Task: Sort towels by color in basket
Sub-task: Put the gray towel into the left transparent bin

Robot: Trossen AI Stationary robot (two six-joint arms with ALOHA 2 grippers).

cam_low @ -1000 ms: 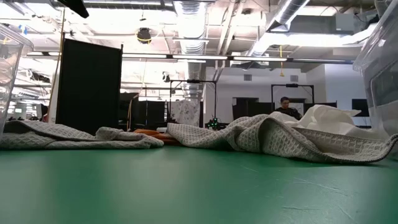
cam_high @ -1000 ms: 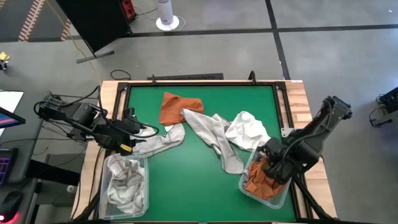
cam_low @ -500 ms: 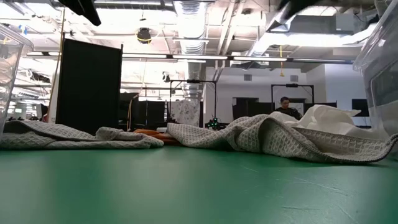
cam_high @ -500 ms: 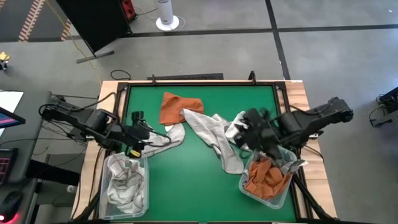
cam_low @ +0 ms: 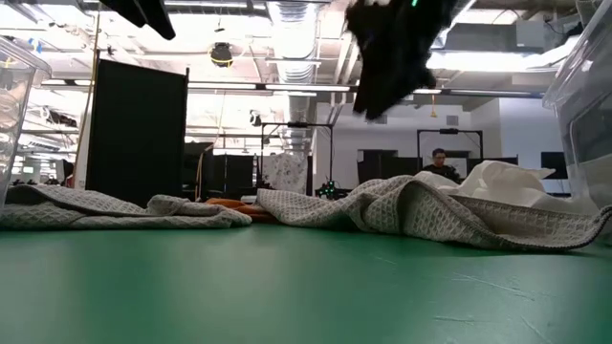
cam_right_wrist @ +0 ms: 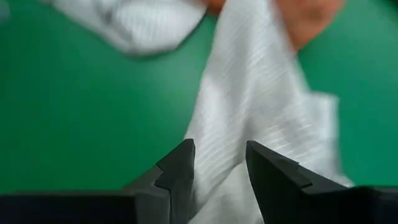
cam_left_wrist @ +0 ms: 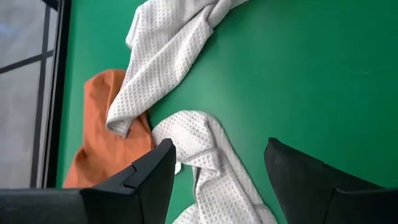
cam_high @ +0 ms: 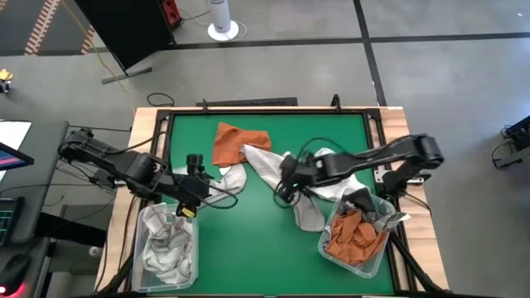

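Note:
Several towels lie flat on the green table [cam_high: 248,248]. A rust orange towel [cam_high: 236,141] lies at the far side. A small white-and-grey checked towel [cam_high: 225,180] lies left of the middle. A long checked towel [cam_high: 286,186] runs toward the near right, beside a crumpled white towel [cam_high: 335,165]. My left gripper [cam_high: 201,176] hangs open above the small checked towel [cam_left_wrist: 205,162]. My right gripper [cam_high: 286,180] hangs open above the long checked towel [cam_right_wrist: 255,106]. In the low view both grippers are well above the cloth.
A clear basket [cam_high: 168,244] at the near left holds pale grey and white towels. A clear basket [cam_high: 358,236] at the near right holds orange towels. A wooden frame [cam_high: 149,124] borders the table. Bare green surface lies between the two baskets.
My right gripper has swung out of the right basket toward the table's left, turning as it went, and now hangs over the long checked towel. My left gripper has moved a little toward the table's middle, over the small checked towel. No towel has moved.

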